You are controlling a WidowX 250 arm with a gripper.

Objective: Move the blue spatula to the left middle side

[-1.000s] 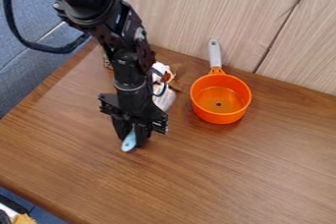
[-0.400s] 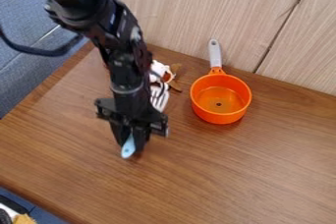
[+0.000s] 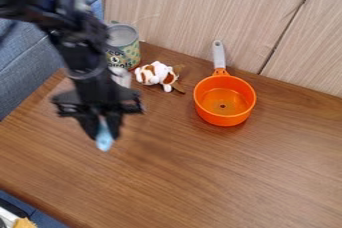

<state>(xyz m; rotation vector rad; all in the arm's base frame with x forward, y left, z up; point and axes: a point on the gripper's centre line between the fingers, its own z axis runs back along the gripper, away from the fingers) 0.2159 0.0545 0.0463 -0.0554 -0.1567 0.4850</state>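
One blue spatula is held in the gripper, pinched between its two fingers, with a rounded blue end left exposed below the fingertips. The pair is seen over the left part of the table, about midway between the view's top and bottom. Whether the table is touched by the spatula cannot be told.

The black arm is extended from the upper left, and the gripper is hung downward from it. Behind the gripper, a white thing is partly hidden; what it is cannot be made out. Just beyond it, a can is stood upright near the wood panel. A white and brown plush is laid near the can, on its right. Farther right, an orange pot is set with its opening up and its grey handle pointed toward the panel.
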